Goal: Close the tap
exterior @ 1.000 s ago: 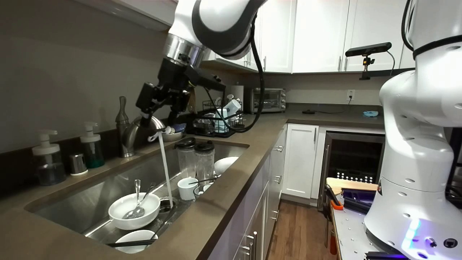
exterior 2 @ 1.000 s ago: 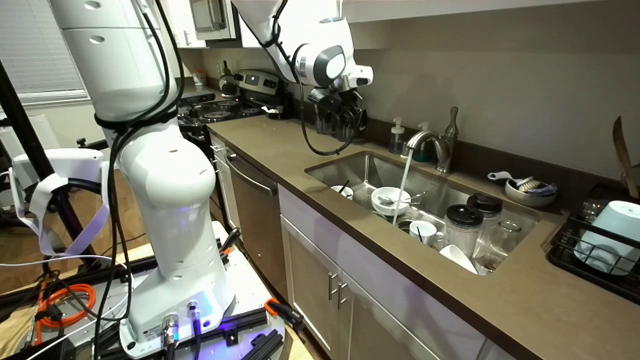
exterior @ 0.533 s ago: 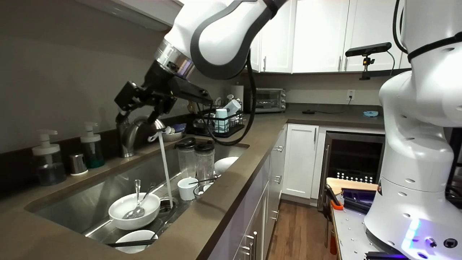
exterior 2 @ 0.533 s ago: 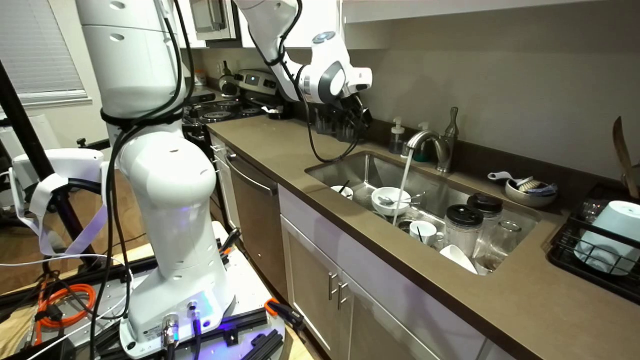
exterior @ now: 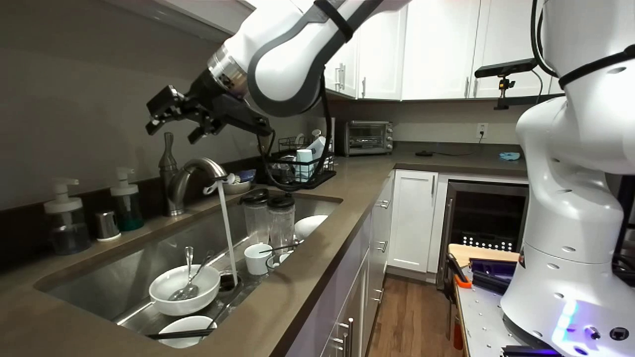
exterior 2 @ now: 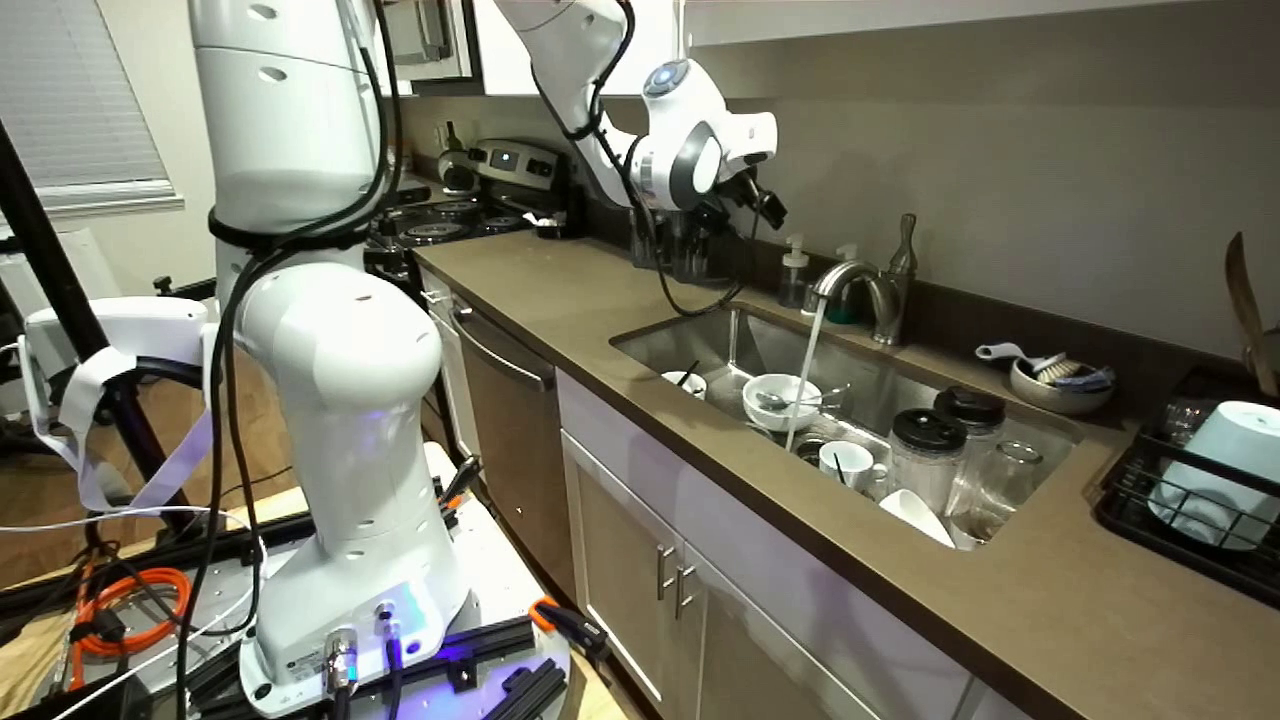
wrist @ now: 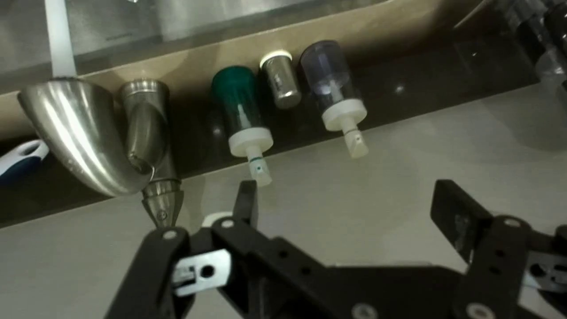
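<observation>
The tap (exterior: 184, 181) is a silvery gooseneck with an upright lever handle (exterior: 168, 148) on its base. It also shows in an exterior view (exterior 2: 882, 290) and at the left of the wrist view (wrist: 84, 141). A stream of water (exterior: 227, 233) runs from its spout into the sink. My gripper (exterior: 172, 133) is open, empty and tilted towards the back wall, above the height of the spout. In the wrist view my gripper (wrist: 345, 190) has its fingers wide apart with only wall between them. The tap's handle lies left of the left finger, apart from it.
Two pump-top soap bottles (wrist: 241, 110) and a small metal cylinder (wrist: 281, 79) stand beside the tap. The sink (exterior 2: 735, 335) holds a white bowl (exterior: 184, 290), mugs and lidded cups. A brush bowl (exterior 2: 1060, 390) and a dish rack (exterior 2: 1180, 500) stand on the counter.
My gripper has risen and tilted from pointing down to pointing more at the wall. In an exterior view it no longer covers the tap's spout and handle. Water runs throughout.
</observation>
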`<action>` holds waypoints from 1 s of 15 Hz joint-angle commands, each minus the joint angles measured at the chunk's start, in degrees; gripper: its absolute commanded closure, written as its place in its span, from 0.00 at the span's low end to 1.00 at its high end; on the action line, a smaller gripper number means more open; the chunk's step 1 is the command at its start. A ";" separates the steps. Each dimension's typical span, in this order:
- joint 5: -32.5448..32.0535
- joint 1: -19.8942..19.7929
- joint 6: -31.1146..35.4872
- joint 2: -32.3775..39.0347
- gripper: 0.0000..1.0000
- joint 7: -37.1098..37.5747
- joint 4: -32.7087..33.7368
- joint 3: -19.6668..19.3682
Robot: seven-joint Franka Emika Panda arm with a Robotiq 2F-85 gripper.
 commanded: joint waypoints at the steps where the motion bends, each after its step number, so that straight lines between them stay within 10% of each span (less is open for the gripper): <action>1: 0.73 5.94 2.45 5.15 0.00 0.66 7.13 -6.79; 4: 2.04 10.62 2.59 9.41 0.00 1.24 12.91 -11.34; 6: 2.68 13.37 2.75 12.59 0.27 1.80 16.49 -14.07; 15: 6.87 15.86 2.23 20.71 0.87 4.29 25.87 -17.72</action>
